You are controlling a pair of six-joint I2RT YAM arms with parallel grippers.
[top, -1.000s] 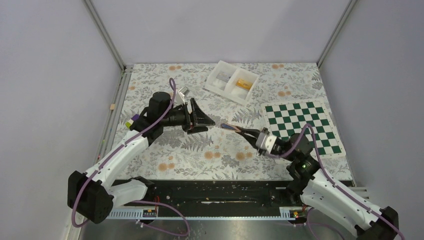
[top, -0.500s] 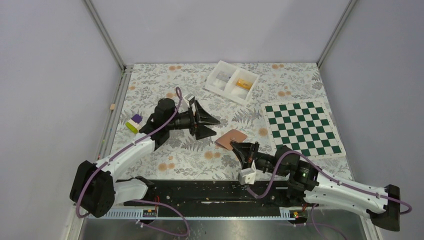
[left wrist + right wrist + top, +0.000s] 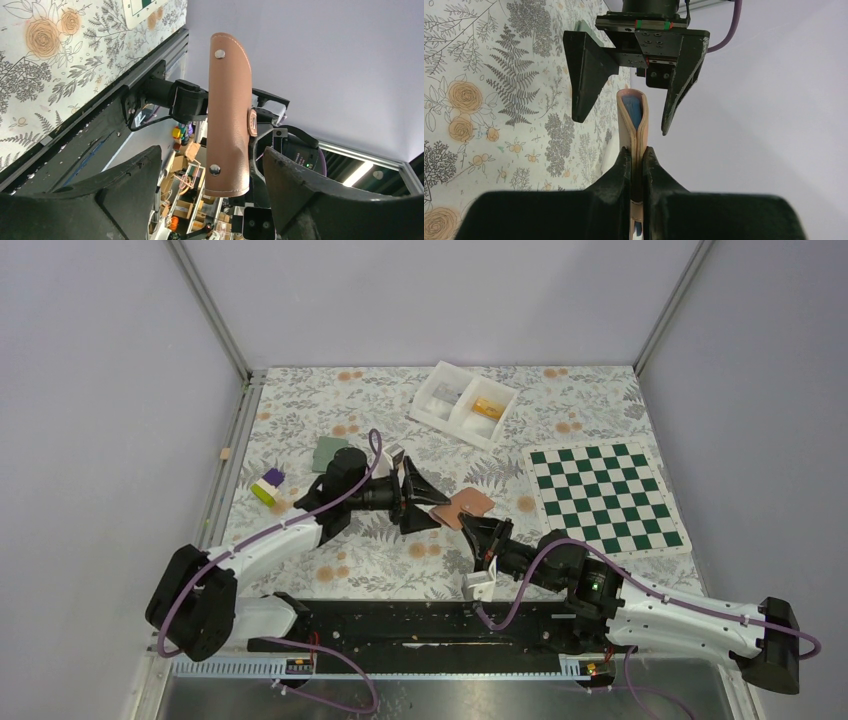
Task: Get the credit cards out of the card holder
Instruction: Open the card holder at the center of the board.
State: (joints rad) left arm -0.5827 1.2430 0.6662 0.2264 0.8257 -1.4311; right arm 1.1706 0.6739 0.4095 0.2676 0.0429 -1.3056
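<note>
The tan-brown card holder (image 3: 470, 503) hangs above the table, pinched at one edge by my shut right gripper (image 3: 480, 532). The right wrist view shows it edge-on (image 3: 634, 122), folded, with light-blue lining inside, and my right gripper (image 3: 636, 151) clamped on it. My left gripper (image 3: 432, 508) stands open with its fingers on either side of the holder's far end, touching neither side. From the left wrist, the brown cover (image 3: 229, 115) stands in the gap of my left gripper (image 3: 211, 152), with room on both sides. A grey-green credit card (image 3: 328, 453) and a small purple-and-lime block (image 3: 268, 484) lie on the table at left.
A white two-compartment tray (image 3: 450, 380) sits at the back centre. A green-and-white chessboard mat (image 3: 606, 495) lies at the right. The floral cloth (image 3: 380, 560) covers the table, with metal frame rails along its left and near edges.
My right arm has turned and sunk a little, still holding the holder. My left gripper has moved right and nearer until its open fingers bracket the holder, uncovering the grey-green card behind it.
</note>
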